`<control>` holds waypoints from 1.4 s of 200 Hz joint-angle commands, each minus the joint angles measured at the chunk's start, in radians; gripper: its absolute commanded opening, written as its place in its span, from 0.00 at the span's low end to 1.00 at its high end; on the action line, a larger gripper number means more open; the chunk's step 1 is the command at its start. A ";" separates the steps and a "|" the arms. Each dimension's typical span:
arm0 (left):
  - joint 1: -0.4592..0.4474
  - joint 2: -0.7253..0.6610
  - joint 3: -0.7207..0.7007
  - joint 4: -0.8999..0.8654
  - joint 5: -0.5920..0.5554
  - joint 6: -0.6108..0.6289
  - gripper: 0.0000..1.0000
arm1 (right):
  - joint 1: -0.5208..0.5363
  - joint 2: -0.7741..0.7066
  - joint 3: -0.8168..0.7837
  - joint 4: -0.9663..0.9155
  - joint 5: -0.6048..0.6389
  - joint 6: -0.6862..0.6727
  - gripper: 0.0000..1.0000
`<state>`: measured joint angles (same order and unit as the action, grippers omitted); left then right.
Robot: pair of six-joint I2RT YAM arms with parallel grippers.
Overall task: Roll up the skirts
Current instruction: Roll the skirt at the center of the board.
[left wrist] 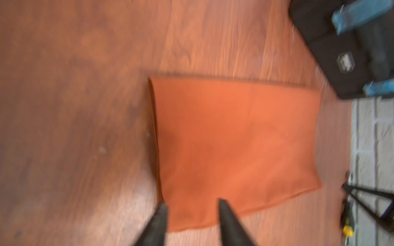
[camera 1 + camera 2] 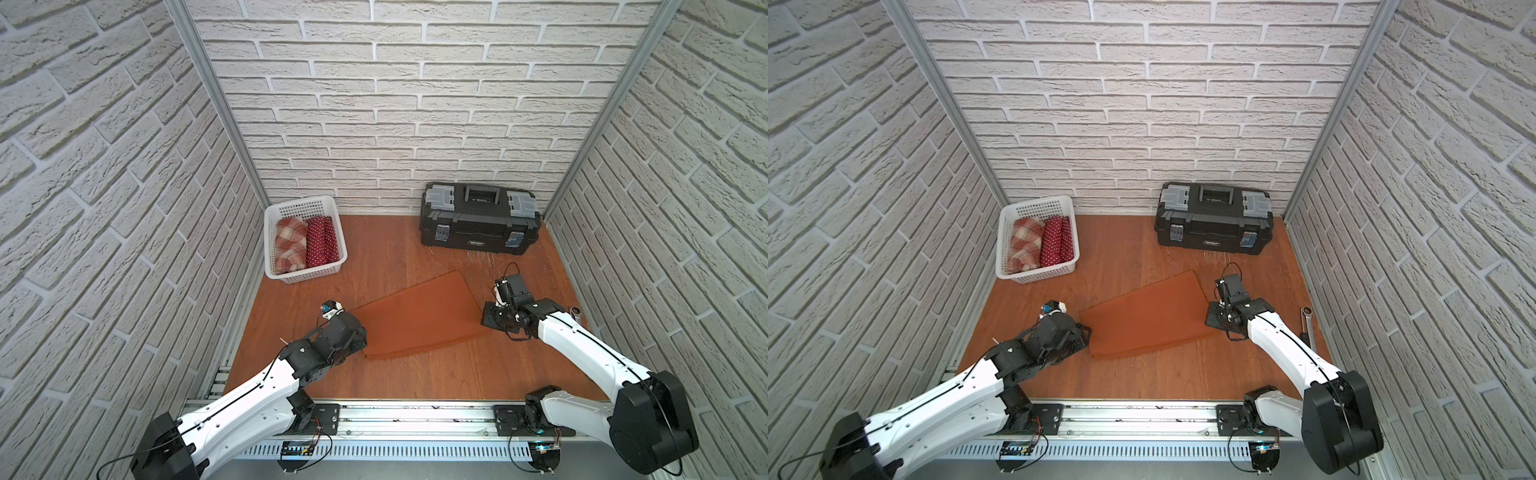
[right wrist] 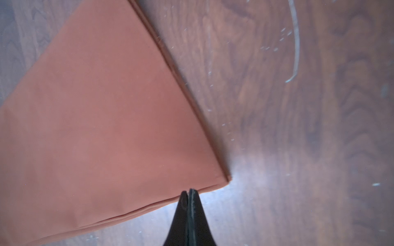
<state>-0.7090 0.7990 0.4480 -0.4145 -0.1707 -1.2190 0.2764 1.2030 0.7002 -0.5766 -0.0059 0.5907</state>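
The plain rust-orange skirt (image 2: 415, 320) lies flat and folded on the wooden table (image 2: 415, 374), in the middle between both arms. In the left wrist view my left gripper (image 1: 191, 202) is open. Its two fingertips straddle a near corner of the skirt (image 1: 234, 138), and I see no cloth pinched. My right gripper (image 3: 188, 190) is shut, with its tips at the edge of the skirt (image 3: 106, 127), close to a corner. Nothing shows between the jaws. The plaid skirt (image 2: 289, 245) and the polka-dot skirt (image 2: 321, 241) lie rolled side by side in the white basket (image 2: 309, 272).
A black toolbox (image 2: 480, 220) stands against the back wall at the right. The basket sits at the back left corner. A metal wrench (image 2: 1307, 320) lies by the right wall, beside the right arm. Brick-pattern walls close three sides.
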 commanded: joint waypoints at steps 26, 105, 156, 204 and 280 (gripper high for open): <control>0.206 0.279 0.105 0.215 0.172 0.223 0.00 | 0.055 0.189 -0.039 0.181 -0.074 0.070 0.03; 0.250 0.706 0.224 0.443 0.272 0.340 0.00 | 0.005 0.365 -0.006 0.201 -0.060 0.032 0.02; 0.246 0.654 0.042 0.533 0.312 0.265 0.00 | -0.031 0.403 0.114 0.110 -0.038 -0.013 0.02; 0.122 0.641 -0.047 0.608 0.304 0.179 0.00 | -0.057 0.484 0.227 0.071 -0.033 -0.060 0.02; -0.175 0.656 -0.021 0.687 0.224 0.028 0.00 | -0.126 0.519 0.314 0.033 -0.020 -0.094 0.02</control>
<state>-0.8284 1.4296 0.4160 0.2916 0.0788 -1.1404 0.1722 1.7115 0.9813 -0.4980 -0.0578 0.5190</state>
